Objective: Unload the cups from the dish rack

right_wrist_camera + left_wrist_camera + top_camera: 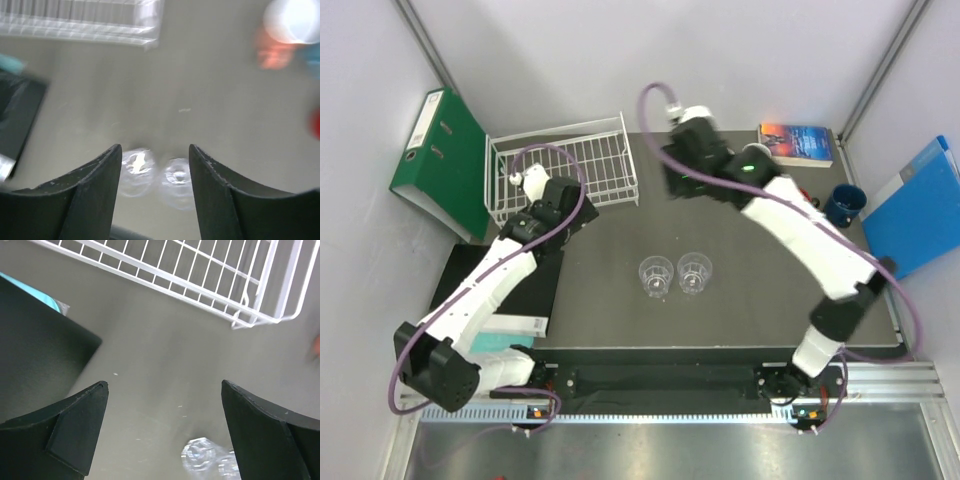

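Holding nothing with jaws spread, left gripper (165, 390) and right gripper (155, 150) hang beside the dish rack (582, 150), while two glass tumblers (655, 275) stand side by side on the table (760, 290), nearer the bases.

Blurred orange shape (272, 52), perhaps a mug; hazy tumblers (136, 172) below

Robot lab test cell, white panel walls (720, 50), aluminium frame rail (880, 385), green binder (445, 160), grey table (740, 310)

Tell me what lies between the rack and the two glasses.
Only bare table, nothing else, from the rack to the glasses. The left wrist view shows that stretch plainly; the top view agrees.
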Motion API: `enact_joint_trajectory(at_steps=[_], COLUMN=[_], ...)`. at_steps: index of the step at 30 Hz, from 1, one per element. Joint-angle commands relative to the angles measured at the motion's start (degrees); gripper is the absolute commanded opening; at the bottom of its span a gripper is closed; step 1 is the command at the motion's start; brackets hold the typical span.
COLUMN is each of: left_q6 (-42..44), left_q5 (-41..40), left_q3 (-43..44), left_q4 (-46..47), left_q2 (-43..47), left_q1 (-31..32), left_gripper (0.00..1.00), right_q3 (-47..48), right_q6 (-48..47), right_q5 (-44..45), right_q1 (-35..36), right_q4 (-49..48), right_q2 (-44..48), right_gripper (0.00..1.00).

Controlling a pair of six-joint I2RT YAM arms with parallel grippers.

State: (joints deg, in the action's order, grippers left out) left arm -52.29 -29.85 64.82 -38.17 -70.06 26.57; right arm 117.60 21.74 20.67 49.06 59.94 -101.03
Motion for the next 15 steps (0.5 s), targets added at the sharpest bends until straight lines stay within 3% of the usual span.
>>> enact_joint_trajectory(at_steps=[1, 4, 8, 12, 13, 15], left_q6=[8.9, 12.4, 14.2, 16.9, 17.1, 18.2], left_q5=[0.2, -0.7, -0.5, 2.3, 2.9, 3.8], left_q3=[0.7, 2.2, 3.7, 3.0, 3.0, 3.2], left_q4=[0.4, -2.4, -4.5, -2.6, -2.4, -1.9], left_q2=[-2.2, -4.7, -6.4, -6.1, -5.9, -5.8], left_q1=[0.1, 0.1, 0.1, 0.1, 0.2, 0.2], left_gripper=[0.99, 0.99, 0.99, 0.99, 0.99, 0.99], right_q3=[-12.9, -25.6, -39.9, -50.9, -53.8, -55.6], right_q6=[-3.5, -8.3, -12.8, -18.6, -19.4, -21.6], right_q5=[12.9, 20.7, 23.5, 23.5, 23.6, 23.6], right_q1=[-8.5, -9.3, -9.2, -9.2, -9.1, -9.2], right_q4=[-5.2, -14.5, -28.8, -41.9, -44.4, -48.9], right_q2=[15.6, 24.9, 36.2, 44.5, 46.4, 47.5], right_gripper=[0.58, 0.61, 0.67, 0.87, 0.97, 1.00])
